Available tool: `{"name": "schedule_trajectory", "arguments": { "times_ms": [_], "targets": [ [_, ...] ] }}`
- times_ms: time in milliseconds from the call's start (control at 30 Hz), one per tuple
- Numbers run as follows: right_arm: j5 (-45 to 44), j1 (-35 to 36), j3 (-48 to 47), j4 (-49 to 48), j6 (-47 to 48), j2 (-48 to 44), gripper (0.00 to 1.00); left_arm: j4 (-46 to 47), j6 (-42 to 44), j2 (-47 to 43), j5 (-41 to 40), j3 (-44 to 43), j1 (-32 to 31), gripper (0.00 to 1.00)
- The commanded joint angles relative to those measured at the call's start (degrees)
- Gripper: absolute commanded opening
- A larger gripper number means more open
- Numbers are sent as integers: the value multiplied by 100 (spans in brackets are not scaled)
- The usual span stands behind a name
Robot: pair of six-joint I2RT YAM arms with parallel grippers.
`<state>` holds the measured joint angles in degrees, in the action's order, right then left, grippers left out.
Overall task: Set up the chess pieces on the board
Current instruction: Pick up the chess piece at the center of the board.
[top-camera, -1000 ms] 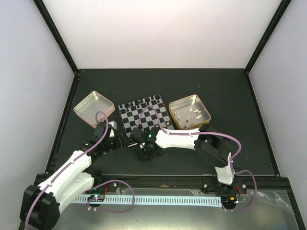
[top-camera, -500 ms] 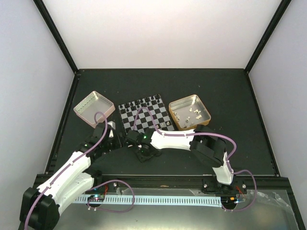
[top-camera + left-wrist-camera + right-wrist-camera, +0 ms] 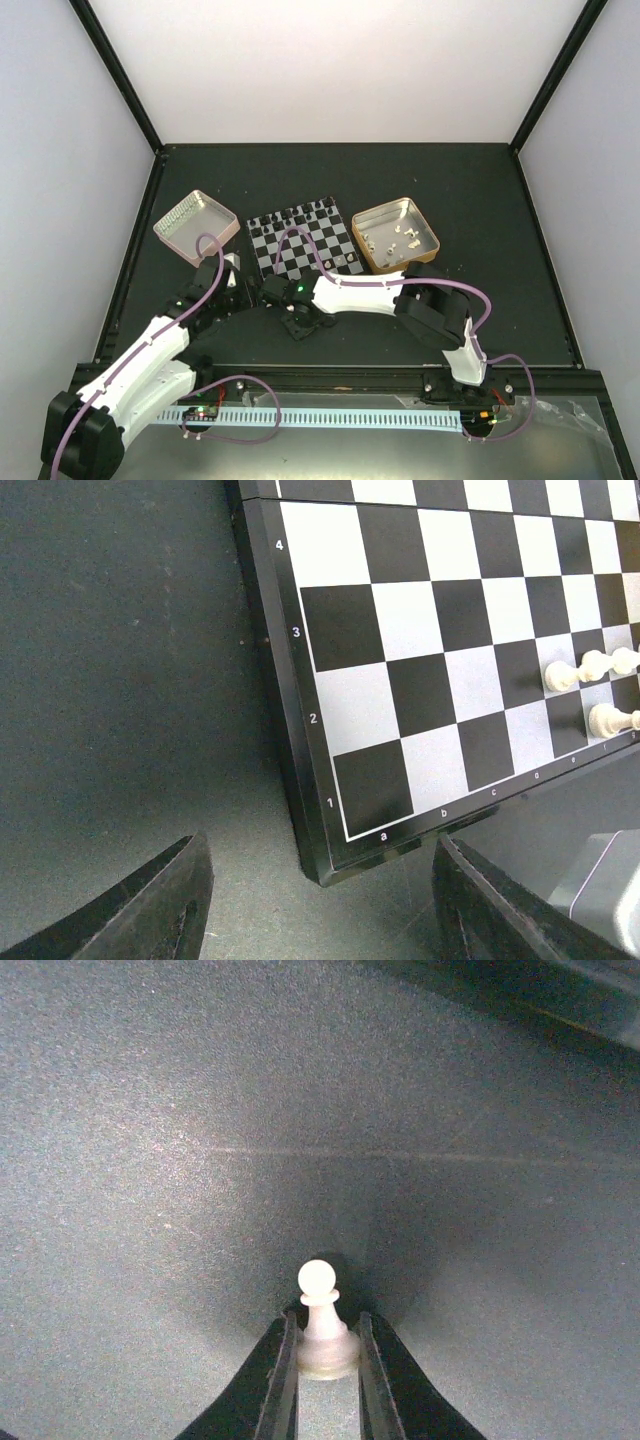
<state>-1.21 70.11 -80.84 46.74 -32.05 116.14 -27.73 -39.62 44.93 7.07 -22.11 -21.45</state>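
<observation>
The right claw (image 3: 324,1345) grasps a white pawn (image 3: 321,1315) by its base on the counter (image 3: 150,1160), about 6 o'clock from the board (image 3: 300,236); from above the arm (image 3: 370,290) hides it. The left claw (image 3: 320,880) is released near the board's corner; some white pieces (image 3: 590,666) are cut off.

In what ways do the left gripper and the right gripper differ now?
The left gripper stands open and empty; the right gripper is shut on a white pawn. The left faces the board's corner; the right faces dark tabletop. Both have dark fingers.
</observation>
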Motion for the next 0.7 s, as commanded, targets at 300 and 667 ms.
{"name": "schedule_trajectory", "arguments": {
  "times_ms": [300,667],
  "targets": [
    [-1166,-55,2275,-3212,430,-1991,11,619,-70,-374,1981,18,-16,73],
    [-897,-131,3957,-6051,1767,-3514,12,1801,-295,-198,4119,-52,-39,77]
  ]
}}
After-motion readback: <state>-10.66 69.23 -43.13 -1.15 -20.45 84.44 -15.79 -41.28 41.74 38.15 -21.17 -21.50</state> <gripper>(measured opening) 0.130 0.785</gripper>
